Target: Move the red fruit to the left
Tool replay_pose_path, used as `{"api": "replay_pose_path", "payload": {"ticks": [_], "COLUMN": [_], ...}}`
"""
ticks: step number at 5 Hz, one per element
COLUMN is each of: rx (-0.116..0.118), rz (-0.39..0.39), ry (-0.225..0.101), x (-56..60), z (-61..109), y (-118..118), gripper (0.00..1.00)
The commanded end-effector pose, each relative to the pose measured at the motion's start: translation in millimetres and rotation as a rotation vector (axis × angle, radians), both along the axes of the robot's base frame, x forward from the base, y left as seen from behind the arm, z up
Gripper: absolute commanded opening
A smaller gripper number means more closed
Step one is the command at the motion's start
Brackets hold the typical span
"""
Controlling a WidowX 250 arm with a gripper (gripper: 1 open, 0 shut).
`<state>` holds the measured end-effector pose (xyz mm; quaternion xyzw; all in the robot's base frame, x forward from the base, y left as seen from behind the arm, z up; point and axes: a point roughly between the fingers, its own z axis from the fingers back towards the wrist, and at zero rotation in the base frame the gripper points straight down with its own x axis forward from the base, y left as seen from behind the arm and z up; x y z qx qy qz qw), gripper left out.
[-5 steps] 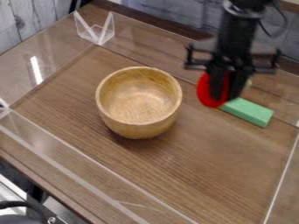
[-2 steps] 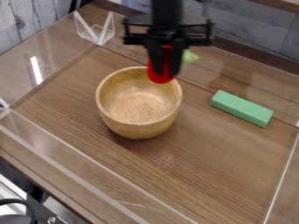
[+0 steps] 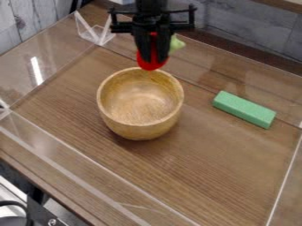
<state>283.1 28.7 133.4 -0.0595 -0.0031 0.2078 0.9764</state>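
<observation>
Above the far rim of the wooden bowl point(image 3: 140, 104), your claw point(image 3: 151, 58) grips the red fruit point(image 3: 150, 60), lifted clear of the counter point(image 3: 224, 168). Left of the green block point(image 3: 245, 109) already, it isn't yet set down.

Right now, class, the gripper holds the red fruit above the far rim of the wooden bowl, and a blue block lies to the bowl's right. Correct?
Not quite: the block is green, not blue, as the camera view shows. The gripper does hold the red fruit above the far rim of the wooden bowl.
</observation>
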Motion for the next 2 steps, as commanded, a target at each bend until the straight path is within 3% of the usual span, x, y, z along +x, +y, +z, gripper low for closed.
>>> {"api": "replay_pose_path", "payload": {"ticks": [1, 2], "rx": [0.012, 0.021], "rz": [0.018, 0.036], "ry": [-0.066, -0.067], "x": [11.8, 15.1], "z": [18.6, 17.8], "y": [20.6, 44.3], "gripper": [0.0, 0.0]}}
